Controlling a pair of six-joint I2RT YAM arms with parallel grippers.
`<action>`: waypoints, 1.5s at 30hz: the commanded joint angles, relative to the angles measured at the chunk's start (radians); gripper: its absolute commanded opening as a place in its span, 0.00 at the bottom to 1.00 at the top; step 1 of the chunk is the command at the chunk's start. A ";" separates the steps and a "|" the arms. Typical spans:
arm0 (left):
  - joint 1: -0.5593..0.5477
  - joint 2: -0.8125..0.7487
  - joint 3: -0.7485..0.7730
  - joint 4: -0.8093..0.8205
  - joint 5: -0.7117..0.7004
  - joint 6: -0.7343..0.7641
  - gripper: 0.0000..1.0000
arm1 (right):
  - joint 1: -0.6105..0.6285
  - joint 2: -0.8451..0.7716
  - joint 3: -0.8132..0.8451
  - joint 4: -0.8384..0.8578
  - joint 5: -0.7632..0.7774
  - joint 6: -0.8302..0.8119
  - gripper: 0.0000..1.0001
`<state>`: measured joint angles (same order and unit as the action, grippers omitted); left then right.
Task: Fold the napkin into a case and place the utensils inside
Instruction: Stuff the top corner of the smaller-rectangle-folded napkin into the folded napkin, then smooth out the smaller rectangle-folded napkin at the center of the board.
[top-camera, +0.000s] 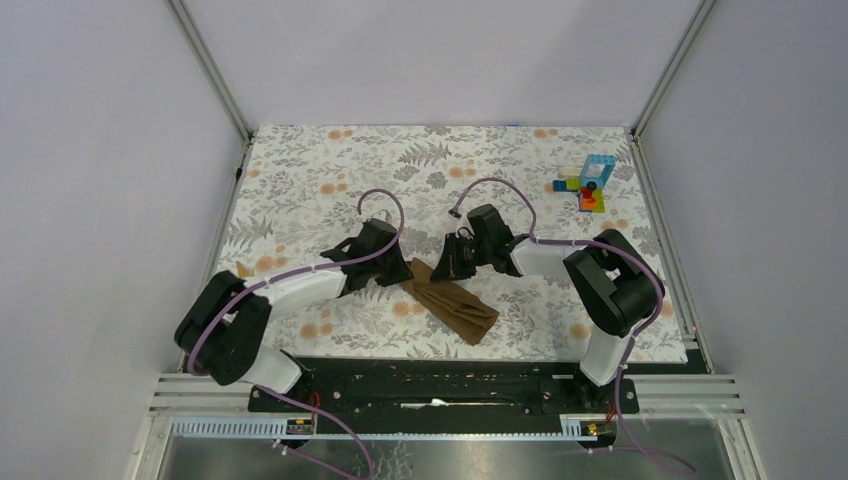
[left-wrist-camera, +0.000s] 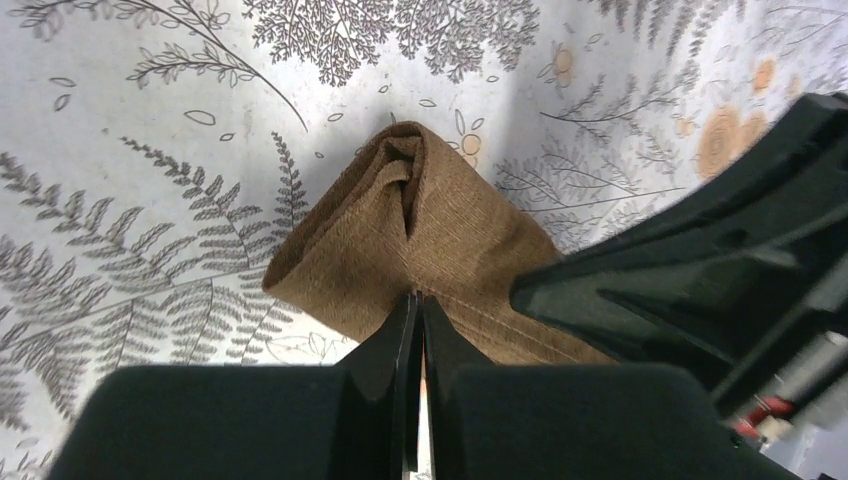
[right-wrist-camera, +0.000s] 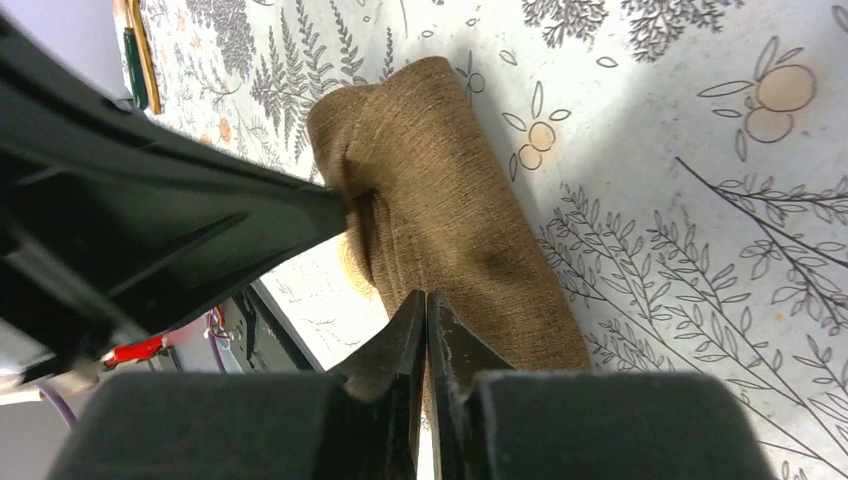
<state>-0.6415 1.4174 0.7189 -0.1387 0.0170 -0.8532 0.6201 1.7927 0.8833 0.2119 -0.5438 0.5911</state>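
Observation:
The brown napkin (top-camera: 455, 305) lies folded into a narrow bundle, running diagonally on the floral table covering (top-camera: 330, 180) in front of the arms. My left gripper (top-camera: 402, 272) is at the bundle's upper left end. In the left wrist view its jaws (left-wrist-camera: 418, 297) are shut, tips just over the napkin (left-wrist-camera: 400, 230). From the right, my right gripper (top-camera: 446, 262) meets the same end. Its jaws (right-wrist-camera: 427, 295) are shut too, tips pressed into the napkin (right-wrist-camera: 440, 190). Each wrist view shows the other gripper's dark finger close by. The utensils are out of view.
A small stack of colourful toy blocks (top-camera: 590, 183) stands at the far right of the covering. Aluminium frame posts and pale walls close in the table on three sides. The arms' base rail (top-camera: 440, 385) runs along the near edge.

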 joint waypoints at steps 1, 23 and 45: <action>0.005 0.094 0.051 0.120 0.040 0.024 0.05 | 0.010 0.005 -0.016 0.051 -0.048 0.005 0.08; 0.011 -0.088 0.014 -0.068 0.230 0.054 0.54 | 0.147 -0.261 0.172 -0.715 0.369 -0.440 0.78; -0.032 0.011 -0.316 0.349 0.328 -0.504 0.52 | 0.416 -0.183 0.158 -0.666 0.733 -0.517 0.69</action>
<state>-0.6491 1.3865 0.4313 0.1101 0.3828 -1.1995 1.0042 1.5818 1.0363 -0.4770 0.0826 0.0914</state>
